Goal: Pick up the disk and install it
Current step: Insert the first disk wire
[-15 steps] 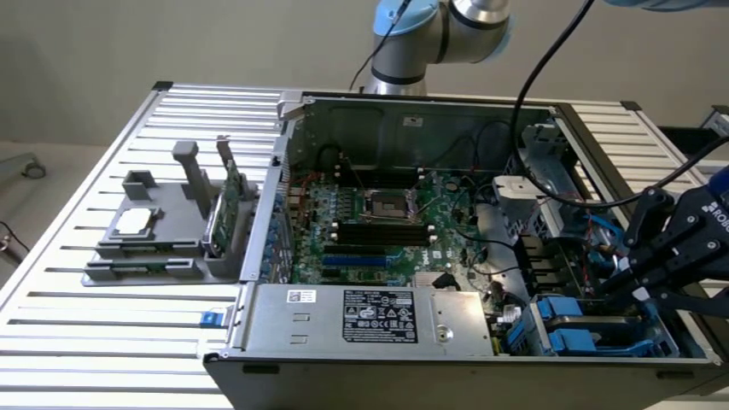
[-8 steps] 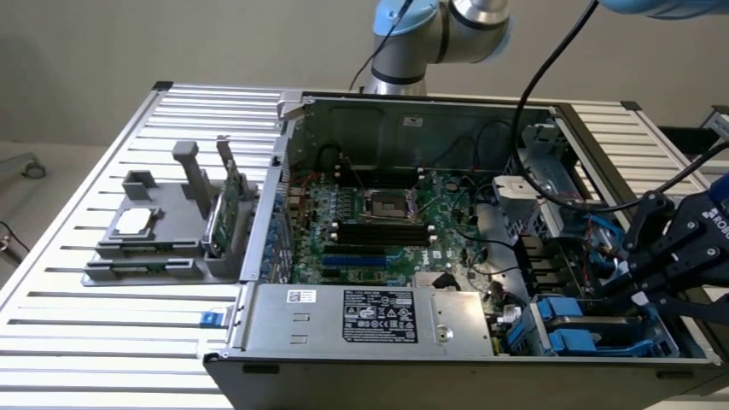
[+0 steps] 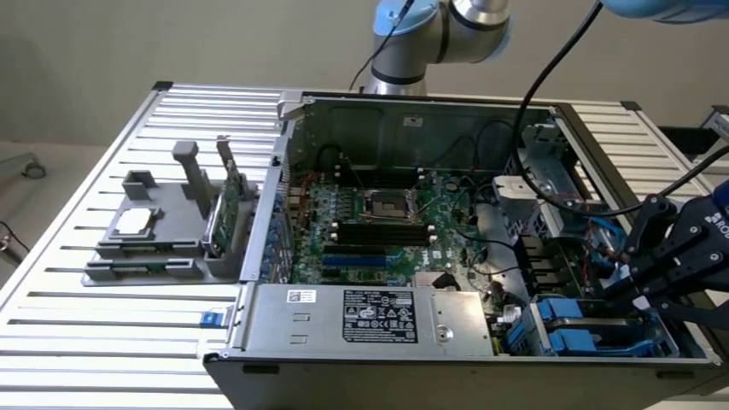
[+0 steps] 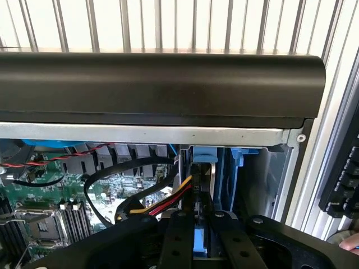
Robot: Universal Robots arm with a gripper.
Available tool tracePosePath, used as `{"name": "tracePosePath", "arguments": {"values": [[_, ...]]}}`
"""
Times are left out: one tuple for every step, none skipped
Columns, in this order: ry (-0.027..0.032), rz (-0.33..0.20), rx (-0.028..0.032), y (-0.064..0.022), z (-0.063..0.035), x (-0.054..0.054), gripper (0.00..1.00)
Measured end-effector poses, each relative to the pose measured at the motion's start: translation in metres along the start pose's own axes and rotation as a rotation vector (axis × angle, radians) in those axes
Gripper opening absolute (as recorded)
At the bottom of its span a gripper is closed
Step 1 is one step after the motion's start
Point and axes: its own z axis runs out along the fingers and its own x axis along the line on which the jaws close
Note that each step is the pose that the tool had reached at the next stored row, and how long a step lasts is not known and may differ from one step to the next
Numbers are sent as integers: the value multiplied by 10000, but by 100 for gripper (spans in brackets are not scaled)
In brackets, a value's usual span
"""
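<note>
The open computer case (image 3: 456,231) lies on the slatted table (image 3: 68,256) and holds one green motherboard (image 3: 376,222), one silver power supply (image 3: 370,318) with a black printed label too small to read, and blue drive carriers in its corner bay. The gripper (image 3: 638,295) sits over that bay at the case's corner on the exterior view's right, its fingers drawn close together on the blue-framed disk (image 4: 203,224) standing on edge in the bay. Beside the case, on its opposite side, one grey fixture (image 3: 160,231) holds one small silver chip (image 3: 133,222) and one upright green card (image 3: 234,205).
</note>
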Motion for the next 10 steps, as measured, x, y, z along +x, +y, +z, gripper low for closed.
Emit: {"name": "tracePosePath", "arguments": {"values": [[1, -1, 4, 0, 0, 0, 16], [1, -1, 11, 0, 0, 0, 16], [0, -2, 17, 0, 1, 0, 16], [-1, -5, 24, 0, 0, 0, 16], [-2, -8, 30, 0, 0, 0, 16], [-3, -10, 33, 0, 0, 0, 16], [-3, -11, 37, 0, 0, 0, 16], [-4, -12, 40, 0, 0, 0, 16], [-4, -14, 44, 0, 1, 0, 16], [-5, -15, 49, 0, 0, 0, 16]]}}
